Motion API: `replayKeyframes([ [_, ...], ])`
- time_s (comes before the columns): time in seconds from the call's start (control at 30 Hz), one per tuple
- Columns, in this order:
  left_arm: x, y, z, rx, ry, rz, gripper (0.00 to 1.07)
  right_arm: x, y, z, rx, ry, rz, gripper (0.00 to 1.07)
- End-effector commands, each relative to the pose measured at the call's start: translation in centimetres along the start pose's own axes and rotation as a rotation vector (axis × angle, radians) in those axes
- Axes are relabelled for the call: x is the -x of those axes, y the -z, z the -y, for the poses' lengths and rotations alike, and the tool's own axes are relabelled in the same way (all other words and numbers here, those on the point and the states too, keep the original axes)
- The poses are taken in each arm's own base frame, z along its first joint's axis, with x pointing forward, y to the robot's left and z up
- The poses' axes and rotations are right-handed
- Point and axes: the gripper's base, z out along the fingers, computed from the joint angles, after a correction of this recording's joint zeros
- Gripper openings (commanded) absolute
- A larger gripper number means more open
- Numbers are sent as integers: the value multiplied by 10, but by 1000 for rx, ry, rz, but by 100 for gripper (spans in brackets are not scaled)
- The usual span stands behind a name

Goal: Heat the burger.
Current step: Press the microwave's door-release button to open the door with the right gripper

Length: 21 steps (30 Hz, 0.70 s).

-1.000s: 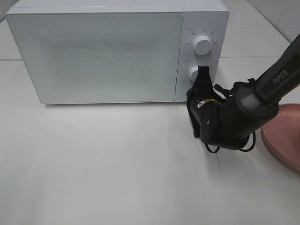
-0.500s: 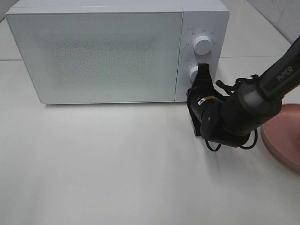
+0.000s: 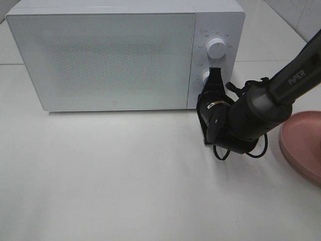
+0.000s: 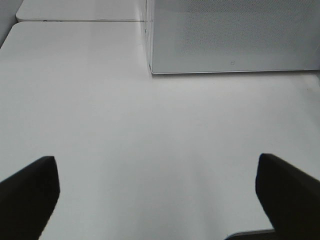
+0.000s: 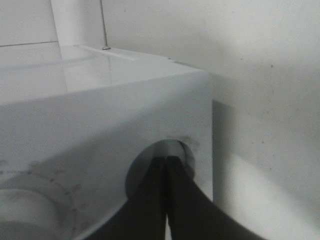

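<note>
Standing on the table (image 3: pixel 100 181) in the high view, the white microwave (image 3: pixel 100 55) had its door closed, and the burger was nowhere in sight. It probably was not yet inside, though nothing showed it. The right claw (image 3: pixel 216 76), clenched with nothing between its fingers, had its tips at the lower knob (image 3: pixel 205 78), below the upper knob (image 3: pixel 216 48). I judged the door opening in hand, with loading, timer setting, heating and retrieval left. A pink plate (image 3: pixel 301 143) with something on it lay at the table's right edge, near the right arm (image 3: pixel 296 75).

In the left wrist view, the left claw (image 4: pixel 156 165) hung released over bare table before the microwave's door corner, holding nothing and obstructing nothing.

In the right wrist view, the pinched fingers (image 5: pixel 150 200) met at the knob's round recess. Whether they turned it or merely pressed could not be told.
</note>
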Motion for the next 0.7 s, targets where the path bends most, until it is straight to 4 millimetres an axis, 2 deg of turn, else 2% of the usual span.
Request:
replayKeyframes([
  [0.03, 1, 2, 0, -11, 4, 30, 100, -2, -11, -32, 229, -1, 40, 0],
  [0.23, 1, 2, 0, -11, 4, 30, 100, -4, -13, -46, 299, 18, 64, 0],
  [0.7, 1, 2, 0, -11, 4, 30, 100, -6, -13, -48, 299, 29, 59, 0],
])
